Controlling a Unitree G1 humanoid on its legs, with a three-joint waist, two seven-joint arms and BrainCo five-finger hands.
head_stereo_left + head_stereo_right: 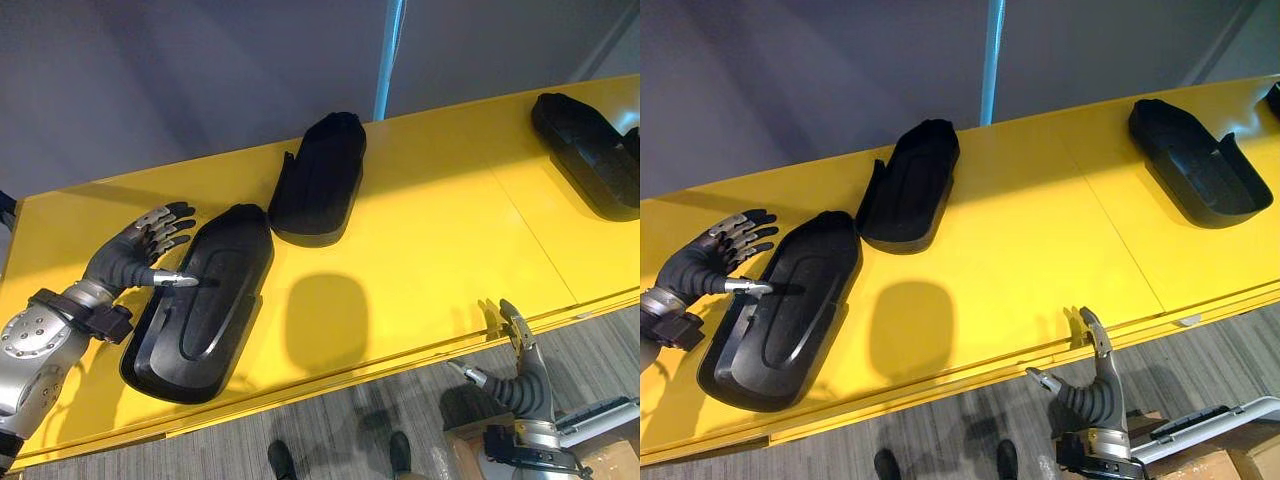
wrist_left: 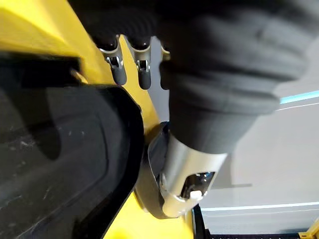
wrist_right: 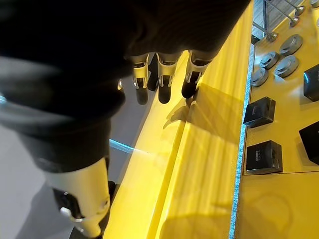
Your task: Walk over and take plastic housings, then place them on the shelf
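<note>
Three black plastic housings lie on the yellow shelf (image 1: pixel 430 240). The nearest housing (image 1: pixel 200 300) is at the front left, a second housing (image 1: pixel 320 180) lies behind it, and a third housing (image 1: pixel 590 150) sits at the far right. My left hand (image 1: pixel 130 262) is at the nearest housing's left edge. Its thumb (image 2: pixel 184 169) hovers over the housing (image 2: pixel 60 164) and its fingers (image 2: pixel 117 69) spread straight past the rim, open. My right hand (image 1: pixel 1095 395) hangs below the shelf's front edge at the right, fingers straight and empty.
A blue post (image 1: pixel 388 55) stands behind the shelf against a grey wall. A cardboard box (image 1: pixel 610 460) and a white frame (image 1: pixel 600 412) sit on the floor at lower right. The right wrist view shows a lower yellow level with small black boxes (image 3: pixel 259 112) and grey round parts (image 3: pixel 279 57).
</note>
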